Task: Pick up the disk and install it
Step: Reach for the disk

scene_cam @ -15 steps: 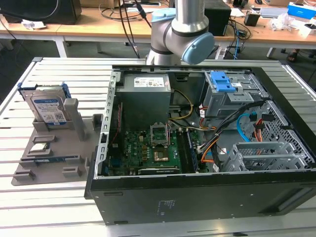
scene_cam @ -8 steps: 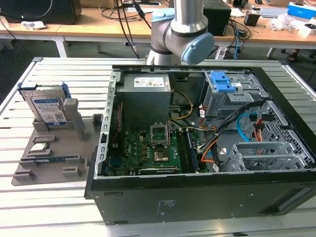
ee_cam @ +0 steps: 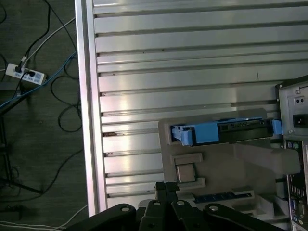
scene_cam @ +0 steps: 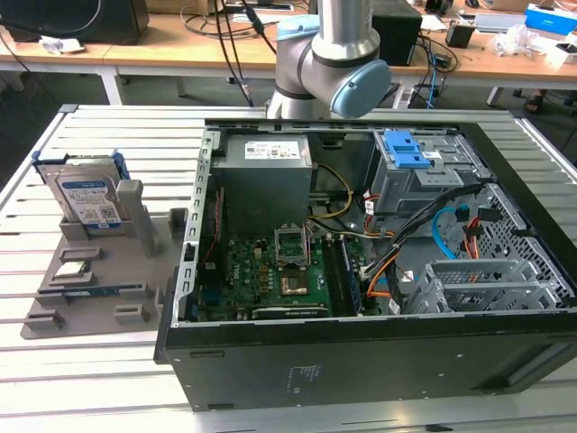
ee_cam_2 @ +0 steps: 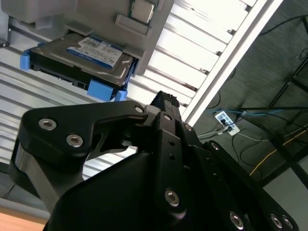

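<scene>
The pick-up looks barely begun: the disk (scene_cam: pixel 87 197) stands on edge in a grey holder (scene_cam: pixel 99 298) on the table (scene_cam: pixel 90 379), to the exterior view's left of the open case (scene_cam: pixel 361 370), with nothing touching it. In both wrist views the gripper (ee_cam: pixel 166 188) hangs well apart from the disk, fingers closed together on nothing. A grasp would call for parting the fingers and lining them across the disk's upper edge, clear of the holder's posts

The lower part of the disk (scene_cam: pixel 87 200) is hidden by the grey holder (scene_cam: pixel 135 215); the arm (scene_cam: pixel 329 68) is cut off at the exterior view's edge.
</scene>
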`<state>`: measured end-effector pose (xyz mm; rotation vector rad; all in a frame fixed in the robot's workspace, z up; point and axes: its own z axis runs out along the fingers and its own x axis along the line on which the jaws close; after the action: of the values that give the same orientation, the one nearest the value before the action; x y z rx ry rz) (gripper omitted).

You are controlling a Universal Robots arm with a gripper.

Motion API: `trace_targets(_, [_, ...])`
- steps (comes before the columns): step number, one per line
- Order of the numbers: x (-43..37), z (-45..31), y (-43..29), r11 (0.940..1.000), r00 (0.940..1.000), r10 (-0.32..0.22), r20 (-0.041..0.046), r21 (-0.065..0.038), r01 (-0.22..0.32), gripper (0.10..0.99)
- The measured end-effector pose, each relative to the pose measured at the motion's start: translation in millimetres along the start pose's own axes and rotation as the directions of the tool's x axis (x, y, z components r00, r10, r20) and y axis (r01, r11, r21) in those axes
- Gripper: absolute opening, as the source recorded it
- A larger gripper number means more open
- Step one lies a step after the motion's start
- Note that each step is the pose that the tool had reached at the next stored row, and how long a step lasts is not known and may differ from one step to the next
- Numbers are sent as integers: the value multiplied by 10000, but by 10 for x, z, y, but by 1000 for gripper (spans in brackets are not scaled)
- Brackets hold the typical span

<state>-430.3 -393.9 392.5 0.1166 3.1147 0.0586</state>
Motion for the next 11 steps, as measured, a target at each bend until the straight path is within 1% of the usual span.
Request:
trace_targets(3, [-140,14,10,10000,10000,0,-34,30,0,106])
trace_targets(4, [-215,24,15,10000,10000,1,-56,45,-1,106])
trace_targets(5, [-263,33,19,10000,10000,2,-70,53,-2,106])
trace_targets(6, [-348,50,24,10000,10000,2,-93,64,-1,106])
trace_targets(8, [-441,65,30,10000,9999,2,-119,75,-1,106])
trace_targets(9, [-524,73,37,10000,9999,4,-146,77,-3,106])
trace_targets(10, [-544,74,38,10000,9999,4,-151,77,-3,106])
trace_targets(11, [-544,74,38,10000,9999,5,-152,78,-4,106])
